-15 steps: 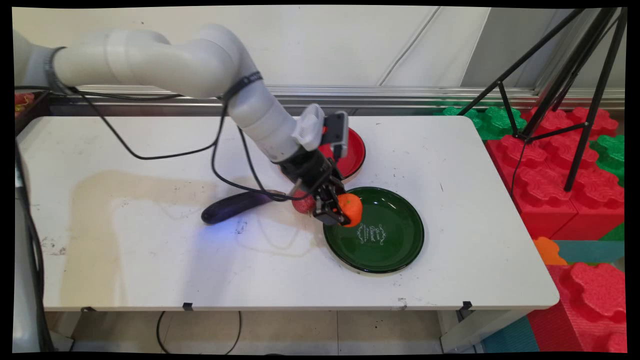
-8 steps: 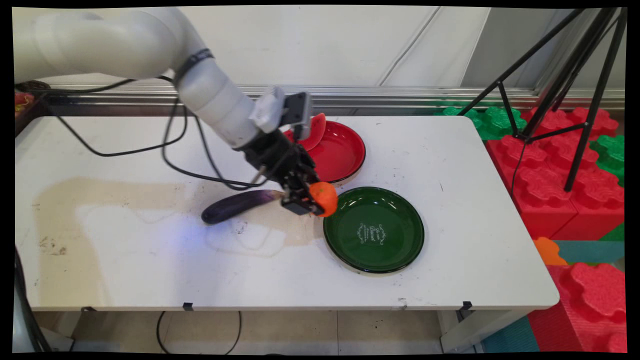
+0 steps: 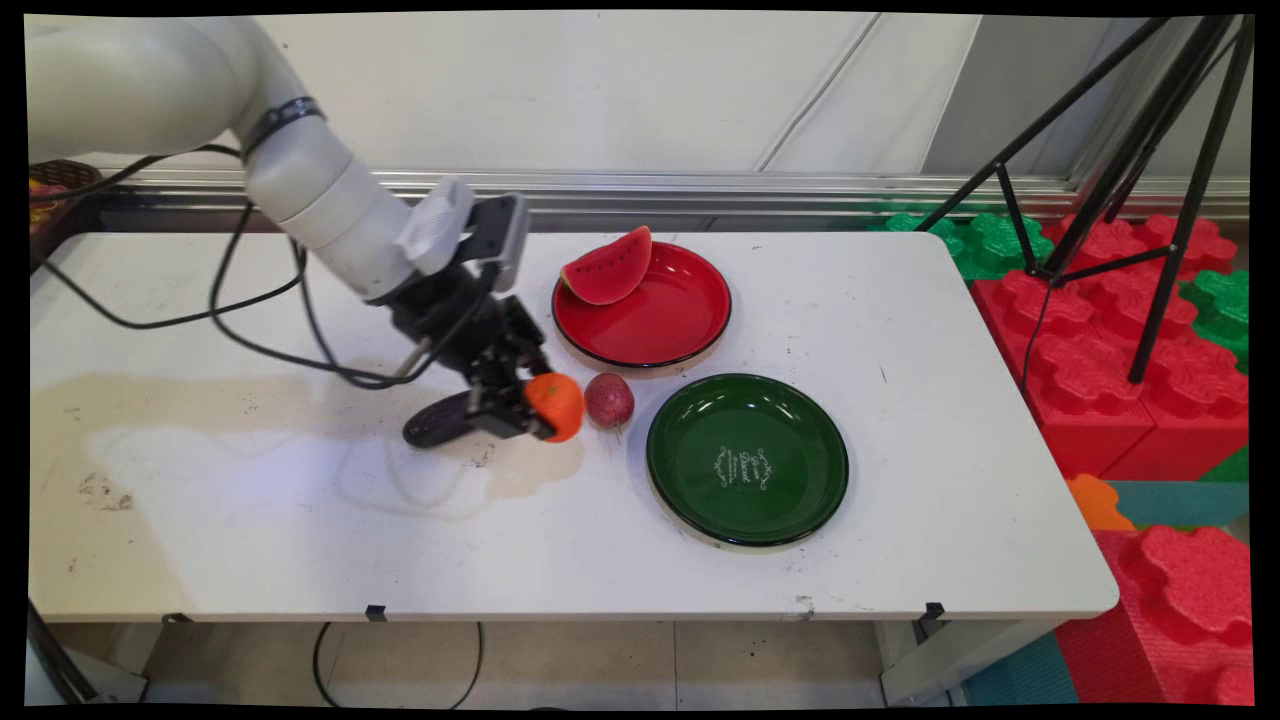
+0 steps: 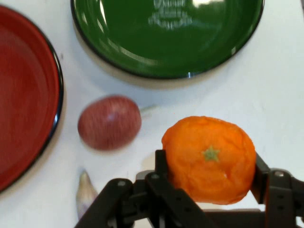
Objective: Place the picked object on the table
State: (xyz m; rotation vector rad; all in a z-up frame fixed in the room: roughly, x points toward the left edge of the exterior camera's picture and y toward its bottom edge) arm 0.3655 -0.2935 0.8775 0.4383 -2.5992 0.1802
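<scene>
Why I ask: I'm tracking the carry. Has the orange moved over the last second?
Yes. The orange, held in the pincer, has gone left, from over the green plate's near-left rim, past the small red fruit, to over the table beside the eggplant.

We see a pale wall [image 3: 600, 90] beyond the gripper [image 3: 528, 412], a black tripod [image 3: 1130, 180] and foam blocks [image 3: 1100, 340] far right, tiled floor [image 3: 600, 660] below.

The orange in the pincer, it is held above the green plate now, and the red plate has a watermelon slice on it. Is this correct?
Not quite. The main view shows the orange in the pincer above bare table, left of the green plate, beside the eggplant. The watermelon slice does sit on the red plate.
</scene>
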